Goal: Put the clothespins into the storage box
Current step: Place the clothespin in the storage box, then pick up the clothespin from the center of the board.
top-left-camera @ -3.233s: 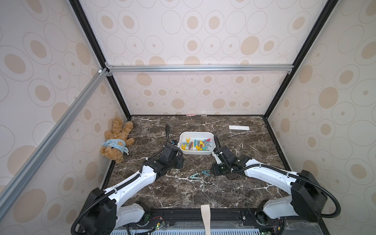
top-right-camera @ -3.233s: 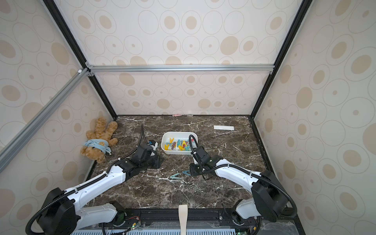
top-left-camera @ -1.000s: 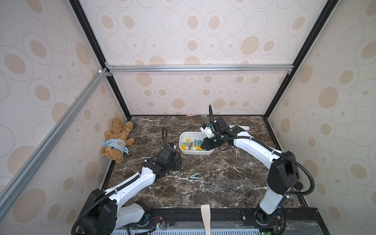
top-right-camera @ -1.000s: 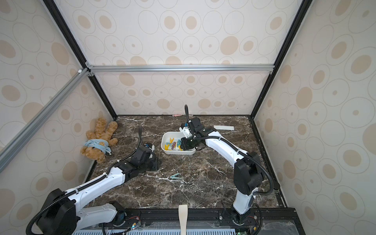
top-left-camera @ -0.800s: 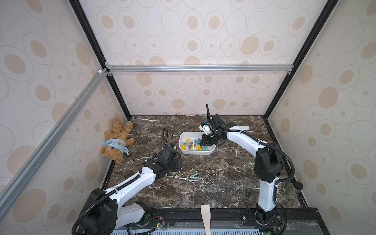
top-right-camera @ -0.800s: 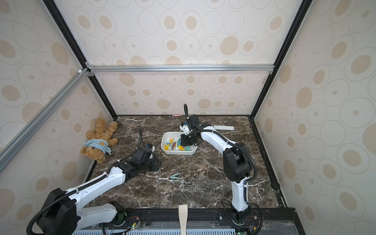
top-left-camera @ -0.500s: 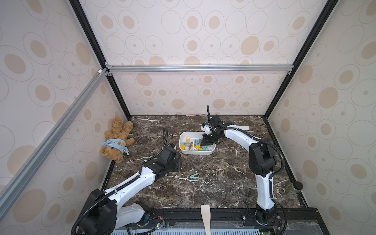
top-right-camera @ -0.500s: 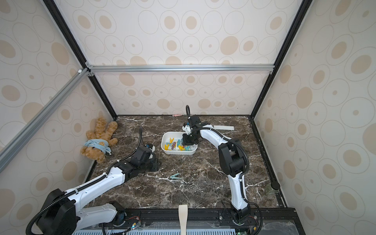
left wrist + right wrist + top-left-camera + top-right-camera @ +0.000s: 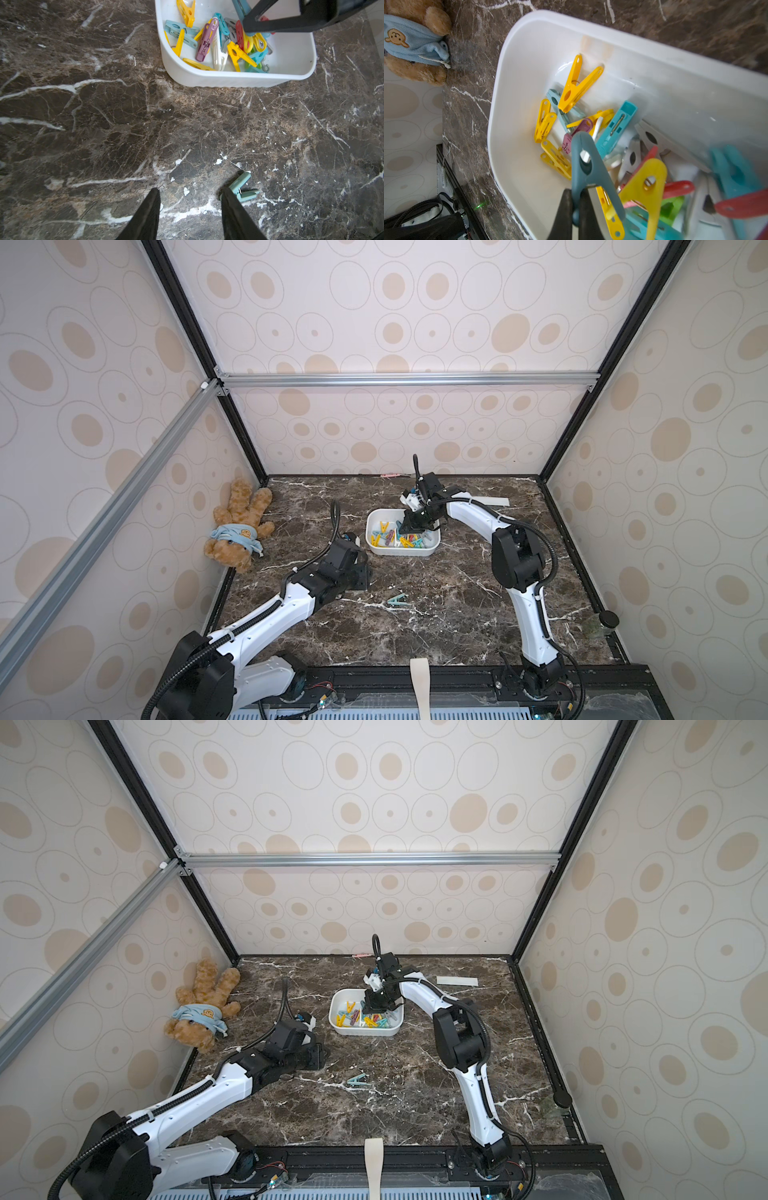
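The white storage box (image 9: pixel 401 552) (image 9: pixel 365 1032) sits mid-table and holds several clothespins (image 9: pixel 218 41) (image 9: pixel 571 116) in yellow, teal, red, purple and white. My right gripper (image 9: pixel 409 524) (image 9: pixel 371 1006) (image 9: pixel 576 197) hangs low over the box, shut on one leg of a dark blue clothespin (image 9: pixel 588 164). One pale teal clothespin (image 9: pixel 397 600) (image 9: pixel 358 1080) (image 9: pixel 241 188) lies on the marble in front of the box. My left gripper (image 9: pixel 361 572) (image 9: pixel 320 1052) (image 9: pixel 190 191) is open some way above the table, and one finger's tip lines up with that peg's end.
A teddy bear (image 9: pixel 239 526) (image 9: pixel 203 1006) lies at the far left by the wall. A flat white paper strip (image 9: pixel 492 502) (image 9: pixel 457 981) lies behind the box on the right. A black knob (image 9: pixel 609 619) sits at the table's right edge.
The right gripper rose from the table front and carried the dark blue clothespin over the box. Its elbow has swung inward. The left arm stays still.
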`<state>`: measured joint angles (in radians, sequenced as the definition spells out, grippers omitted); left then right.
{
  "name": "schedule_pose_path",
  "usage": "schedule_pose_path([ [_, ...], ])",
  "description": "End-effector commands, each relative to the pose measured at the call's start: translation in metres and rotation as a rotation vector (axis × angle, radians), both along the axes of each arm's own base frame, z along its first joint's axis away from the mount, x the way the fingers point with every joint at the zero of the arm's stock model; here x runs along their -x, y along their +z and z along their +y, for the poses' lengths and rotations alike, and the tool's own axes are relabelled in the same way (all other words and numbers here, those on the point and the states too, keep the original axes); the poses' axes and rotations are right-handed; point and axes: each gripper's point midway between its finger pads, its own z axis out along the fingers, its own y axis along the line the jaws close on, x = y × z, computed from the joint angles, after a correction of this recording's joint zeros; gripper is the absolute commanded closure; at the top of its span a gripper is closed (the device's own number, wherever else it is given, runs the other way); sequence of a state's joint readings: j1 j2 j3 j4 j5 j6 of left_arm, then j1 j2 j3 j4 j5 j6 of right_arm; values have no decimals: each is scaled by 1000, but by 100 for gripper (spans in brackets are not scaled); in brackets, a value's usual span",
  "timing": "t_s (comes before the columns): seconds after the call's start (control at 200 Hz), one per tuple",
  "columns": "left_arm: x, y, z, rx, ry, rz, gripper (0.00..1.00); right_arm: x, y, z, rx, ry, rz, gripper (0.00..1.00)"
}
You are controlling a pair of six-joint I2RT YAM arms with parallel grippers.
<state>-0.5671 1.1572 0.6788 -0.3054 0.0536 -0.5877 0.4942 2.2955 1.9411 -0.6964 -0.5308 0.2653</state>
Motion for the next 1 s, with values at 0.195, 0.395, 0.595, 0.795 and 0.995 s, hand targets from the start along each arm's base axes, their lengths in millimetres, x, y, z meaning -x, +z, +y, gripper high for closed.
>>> schedule_pose_path([
  [0.195, -1, 11, 7, -34, 0, -9, 52, 3, 14, 8, -3, 9, 1, 79],
  [0.395, -6, 20, -3, -43, -55, -4, 52, 9, 51, 1, -4, 18, -65, 72],
  [0.595, -8, 16, -20, -56, -164, 39, 52, 31, 92, -12, -21, 25, -149, 72],
  [0.795, -8, 0, -35, -145, -264, 63, 51, 73, 98, -37, -18, -4, -198, 72],
  [0.995, 5, -29, -58, -249, -383, 94, 47, 128, 76, -74, 27, -38, -171, 72],
])
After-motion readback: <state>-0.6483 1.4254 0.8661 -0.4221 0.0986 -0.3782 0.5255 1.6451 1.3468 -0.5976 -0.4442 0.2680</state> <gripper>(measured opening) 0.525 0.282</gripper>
